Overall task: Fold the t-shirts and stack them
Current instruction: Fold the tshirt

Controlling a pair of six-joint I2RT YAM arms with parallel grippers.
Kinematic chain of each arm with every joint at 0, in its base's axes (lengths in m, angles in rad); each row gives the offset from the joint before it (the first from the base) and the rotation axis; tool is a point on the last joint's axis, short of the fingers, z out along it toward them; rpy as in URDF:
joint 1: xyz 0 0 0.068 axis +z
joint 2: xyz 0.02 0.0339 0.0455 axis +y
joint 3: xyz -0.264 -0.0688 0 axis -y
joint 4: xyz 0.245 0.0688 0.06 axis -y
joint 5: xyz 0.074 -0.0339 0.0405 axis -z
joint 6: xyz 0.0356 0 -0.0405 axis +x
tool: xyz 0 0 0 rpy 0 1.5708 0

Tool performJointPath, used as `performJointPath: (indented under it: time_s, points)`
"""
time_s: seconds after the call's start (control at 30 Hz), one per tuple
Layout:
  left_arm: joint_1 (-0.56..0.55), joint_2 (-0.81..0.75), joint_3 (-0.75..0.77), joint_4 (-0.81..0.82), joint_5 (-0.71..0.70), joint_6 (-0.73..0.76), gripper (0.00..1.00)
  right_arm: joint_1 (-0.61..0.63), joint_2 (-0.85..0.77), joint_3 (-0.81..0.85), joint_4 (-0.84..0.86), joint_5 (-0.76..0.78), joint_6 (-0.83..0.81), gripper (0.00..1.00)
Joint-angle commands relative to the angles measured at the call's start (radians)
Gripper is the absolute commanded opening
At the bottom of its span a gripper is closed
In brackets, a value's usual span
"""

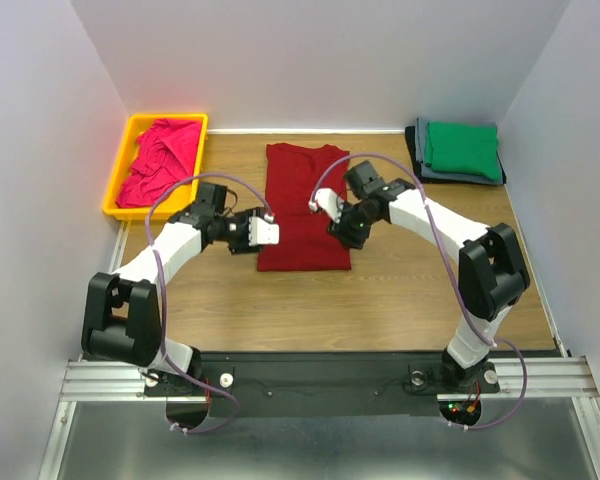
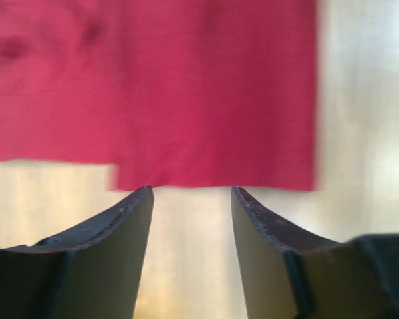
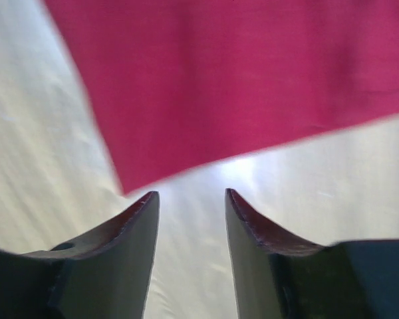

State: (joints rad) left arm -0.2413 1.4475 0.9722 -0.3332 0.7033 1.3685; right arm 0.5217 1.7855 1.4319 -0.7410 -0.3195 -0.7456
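at table (image 1: 410,290) centre, soft dark red tee (image 1: 302,180) folded rectangular; l gripper (image 2: 191,191), r gripper (image 3: 189,194) both apart.

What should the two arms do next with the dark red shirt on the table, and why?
Probably lower both grippers and pinch the shirt's near corners. The dark red t-shirt lies flat as a long narrow strip, so a crosswise fold seems due. The left gripper and right gripper are open and empty, each just outside a near corner of the cloth.
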Motion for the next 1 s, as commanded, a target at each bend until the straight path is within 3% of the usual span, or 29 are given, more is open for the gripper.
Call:
performJointPath:
  time_s: [0.0, 0.17, 0.37, 0.57, 0.67, 0.7, 0.8, 0.87, 0.9, 0.97]
  points:
    - [-0.041, -0.065, -0.13, 0.04, -0.005, -0.04, 0.64, 0.069, -0.032, -0.102, 0.06, -0.017, 0.075, 0.53]
    - [-0.124, -0.111, -0.228, 0.118, -0.076, -0.048, 0.65, 0.136, -0.029, -0.183, 0.173, 0.052, 0.08, 0.56]
    - [-0.174, -0.056, -0.254, 0.177, -0.125, -0.063, 0.65, 0.153, 0.011, -0.246, 0.227, 0.102, 0.046, 0.53]
    - [-0.196, 0.014, -0.259, 0.209, -0.18, -0.051, 0.63, 0.161, 0.025, -0.327, 0.278, 0.158, 0.034, 0.42]
    - [-0.199, 0.042, -0.244, 0.168, -0.183, -0.022, 0.59, 0.164, 0.026, -0.346, 0.285, 0.186, 0.046, 0.27]
    - [-0.2, 0.04, -0.245, 0.155, -0.18, -0.019, 0.54, 0.166, 0.017, -0.349, 0.287, 0.189, 0.051, 0.17]
    - [-0.208, 0.031, -0.256, 0.146, -0.177, -0.016, 0.42, 0.17, -0.006, -0.366, 0.284, 0.195, 0.069, 0.01]
    - [-0.217, 0.024, -0.257, 0.14, -0.174, -0.028, 0.31, 0.176, -0.032, -0.37, 0.279, 0.197, 0.086, 0.01]
    - [-0.22, 0.021, -0.256, 0.132, -0.174, -0.032, 0.19, 0.178, -0.041, -0.376, 0.278, 0.194, 0.087, 0.01]
    - [-0.227, 0.001, -0.253, 0.112, -0.169, -0.034, 0.09, 0.179, -0.073, -0.383, 0.267, 0.194, 0.097, 0.01]
